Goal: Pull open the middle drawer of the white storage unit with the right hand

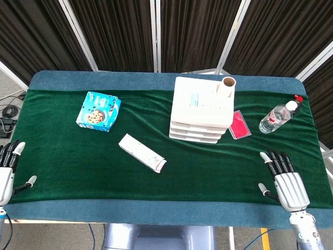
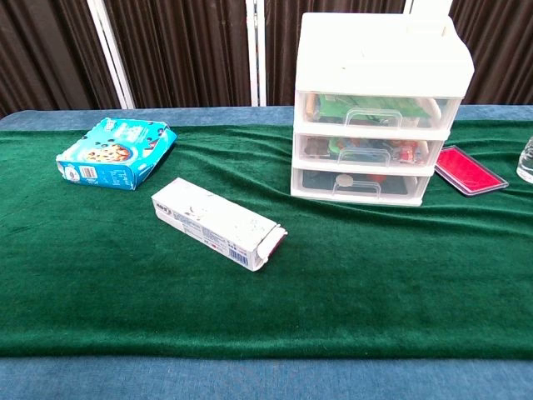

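The white storage unit (image 1: 202, 110) (image 2: 379, 100) stands at the back centre-right of the green cloth, its three clear drawers all pushed in. The middle drawer (image 2: 364, 151) has a clear handle on its front and coloured items inside. My right hand (image 1: 285, 179) hovers open above the table's near right edge, fingers together and thumb apart, well short of the unit and holding nothing. At the near left edge my left hand (image 1: 7, 169) hovers open too. Neither hand appears in the chest view.
A cardboard tube (image 1: 227, 86) stands on the unit's top. A red flat case (image 1: 239, 125) (image 2: 469, 170) lies right of the unit, a water bottle (image 1: 278, 117) beyond it. A blue cookie box (image 1: 98, 111) (image 2: 116, 152) and a long white box (image 1: 141, 152) (image 2: 218, 223) lie to the left.
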